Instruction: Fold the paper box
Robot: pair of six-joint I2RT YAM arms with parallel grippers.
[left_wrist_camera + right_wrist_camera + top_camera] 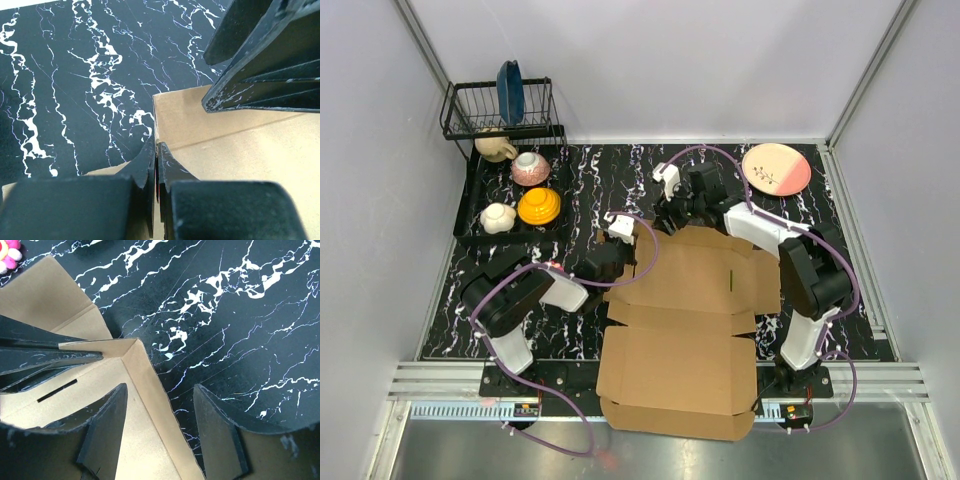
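Note:
The paper box (690, 330) is a big sheet of brown cardboard, lying mostly flat in the middle of the black marble table with its near part over the front edge. My left gripper (617, 257) is at the box's far left corner. In the left wrist view it (156, 146) is shut on an upright flap edge (155, 120). My right gripper (673, 214) is at the far edge. In the right wrist view it (160, 387) is open and straddles a raised cardboard wall (150, 385), one finger (107, 425) over the cardboard and the other (217, 430) over the table.
A wire dish rack (480, 110) holding a blue plate (510, 92) stands at the back left. In front of it a black tray (470, 200) carries a pink bowl (530, 168), a yellow bowl (539, 207) and white crockery (498, 217). A pink plate (776, 168) lies at the back right.

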